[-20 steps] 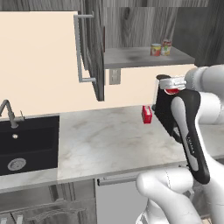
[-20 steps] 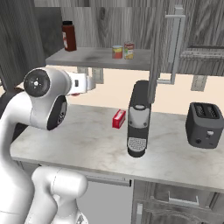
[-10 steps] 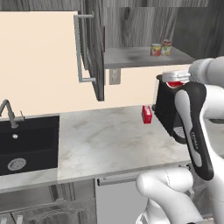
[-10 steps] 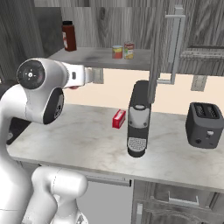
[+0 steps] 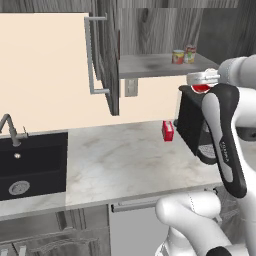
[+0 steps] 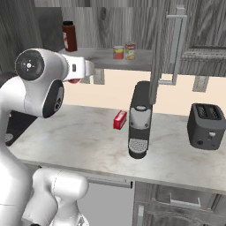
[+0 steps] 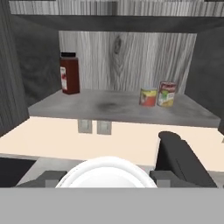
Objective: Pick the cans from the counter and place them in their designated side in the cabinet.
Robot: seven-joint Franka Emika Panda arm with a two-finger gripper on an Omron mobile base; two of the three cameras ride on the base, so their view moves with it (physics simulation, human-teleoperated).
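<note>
The light grey marbled stone counter [image 5: 125, 160] runs wide and flat in the left base view, with a black sink [image 5: 30, 162] set in it at the far left. A small red box [image 5: 168, 131] sits on the stone near a black coffee machine [image 5: 192, 122]. Above the coffee machine is the open dark grey wood-grain cabinet [image 5: 160, 62], and its door with the long silver bar handle [image 5: 92, 55] hangs open to the left. Two cans stand touching on its grey shelf at the right end: the yellow-orange can [image 5: 178, 56] and the red and white can [image 5: 190, 54]. The gripper [image 5: 200, 86] is just below the shelf; a bit of red shows there, but I cannot tell if the fingers are apart or together.

In the right base view, a dark red bottle [image 6: 68, 36] stands at the left end of the shelf, well apart from the cans. A black toaster [image 6: 207, 126] sits right of the coffee machine.

In the hand view, both cans stand right of the bottle.
</note>
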